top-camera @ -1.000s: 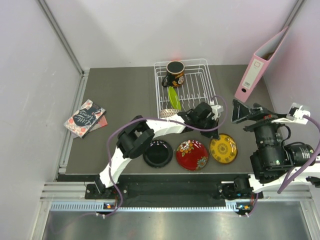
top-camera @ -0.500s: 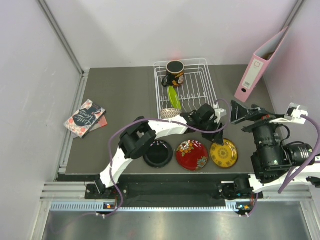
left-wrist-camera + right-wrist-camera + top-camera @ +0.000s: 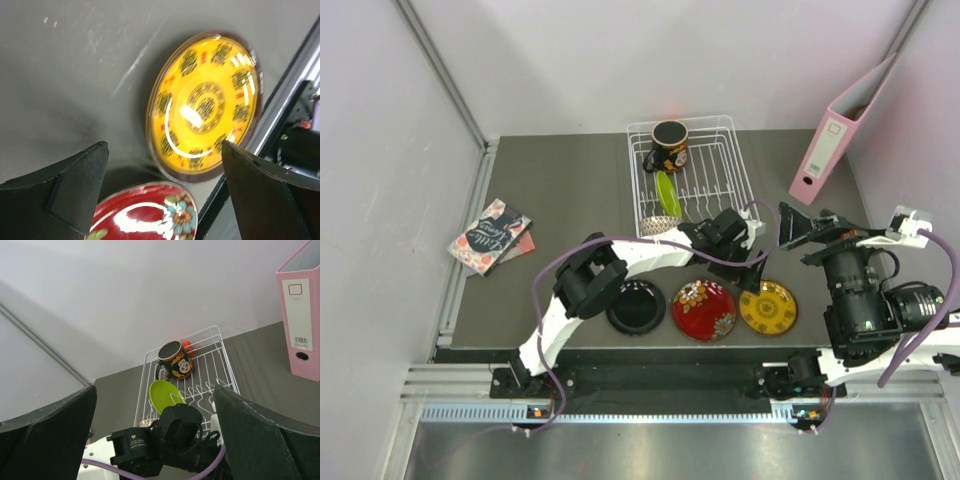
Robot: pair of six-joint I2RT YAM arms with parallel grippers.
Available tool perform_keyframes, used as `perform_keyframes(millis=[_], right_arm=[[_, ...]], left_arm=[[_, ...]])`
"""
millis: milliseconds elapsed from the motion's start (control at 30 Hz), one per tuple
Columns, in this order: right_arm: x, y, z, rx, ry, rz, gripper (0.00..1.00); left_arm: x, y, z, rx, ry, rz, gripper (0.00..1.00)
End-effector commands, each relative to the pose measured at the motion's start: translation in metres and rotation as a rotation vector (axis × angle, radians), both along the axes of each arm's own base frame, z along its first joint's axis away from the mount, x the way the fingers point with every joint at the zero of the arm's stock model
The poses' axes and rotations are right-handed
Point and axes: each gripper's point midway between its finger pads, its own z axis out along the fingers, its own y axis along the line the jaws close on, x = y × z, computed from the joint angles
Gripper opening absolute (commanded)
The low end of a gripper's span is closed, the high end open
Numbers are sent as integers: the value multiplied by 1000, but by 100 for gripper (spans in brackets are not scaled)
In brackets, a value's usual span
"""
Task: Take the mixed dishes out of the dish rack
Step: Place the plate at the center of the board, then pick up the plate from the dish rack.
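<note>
Three plates lay flat on the counter in a row near the arm bases: the glossy black plate on the left, the red floral plate in the middle and the yellow patterned plate on the right, close together. The dish rack stood farther back at mid-counter. It held the dark mug at its far end, the lime green plate on edge among the dividers, and the beige bowl at its near end, partly hidden by the left arm.

The left gripper was between the rack's near right corner and the yellow plate. Its wrist camera looked down on that plate and the rim of the red one, and showed the gripper spread wide with nothing between the jaws.

The right gripper hung to the right of the rack, apart from every dish. Its own view showed the gripper equally wide and empty, facing the rack, mug and green plate.

A pink ring binder leaned against the right wall, and a book lay at the counter's left edge.
</note>
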Motion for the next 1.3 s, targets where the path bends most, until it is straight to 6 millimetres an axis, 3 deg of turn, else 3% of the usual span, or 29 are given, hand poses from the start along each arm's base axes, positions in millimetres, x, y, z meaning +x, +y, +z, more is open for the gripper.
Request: perform_keyframes(millis=[0,133,333,367,467,533,600,633,667,700,733,767,800,833,867,900,933,967,1000,1033,1067,1100,1133,1167,1200,1267], right_arm=[[1,-4,-1,9,8,-9,100],[1,-2,2,-1,9,-11,100],[2,-4,3,-46,50,-45,100],[3,-5,3,-60,55,-55,100],[7,-10,3,-75,61,-103,100],[9,-15,1,-71,63,-138,100],[12,-14,0,-90,67,-170,100],[13,-11,1,-104,70,-177,100],[16,-4,2,-108,73,-191,100],[19,3,2,-205,80,-199,100],[21,11,5,-238,70,-196,100],[28,28,6,-192,63,-191,100],[31,36,7,-327,73,-173,100],[37,53,14,-309,40,-115,100],[51,68,8,-293,55,-120,100],[57,73,20,-275,51,-101,100],[64,91,13,-310,60,-31,100],[84,103,0,-361,92,-40,100],[93,109,11,-344,93,-16,100],[100,131,-2,-387,120,93,100],[123,146,-23,-441,177,100,100],[130,155,-17,-446,182,127,100],[136,170,-25,-480,194,185,100],[150,186,-51,-551,247,199,100],[156,194,-50,-569,244,205,100],[171,213,-74,-620,271,243,100]], left_arm=[[21,5,76,-85,-155,27,99],[22,11,113,-131,-220,40,99],[18,35,201,-261,-354,83,99],[18,47,219,-281,-389,116,99],[14,75,248,-354,-434,181,99],[18,92,256,-368,-452,250,99],[21,123,261,-346,-496,358,99],[20,142,275,-356,-528,414,99],[20,156,260,-308,-534,450,99],[28,174,261,-288,-553,549,99],[22,193,275,-316,-575,593,99],[22,205,263,-285,-578,628,99],[23,221,262,-265,-588,689,99],[17,237,274,-294,-603,725,99],[15,247,265,-271,-604,742,99],[13,256,262,-253,-602,764,99],[11,274,262,-243,-620,813,99],[9,282,261,-234,-624,834,99],[8,290,259,-224,-628,858,99],[5,305,255,-200,-638,888,99],[5,312,253,-187,-643,912,99],[3,320,250,-171,-643,936,99],[3,335,245,-137,-658,978,99],[2,341,243,-124,-661,997,99],[1,347,242,-124,-660,1015,99],[-3,361,242,-127,-676,1050,99]])
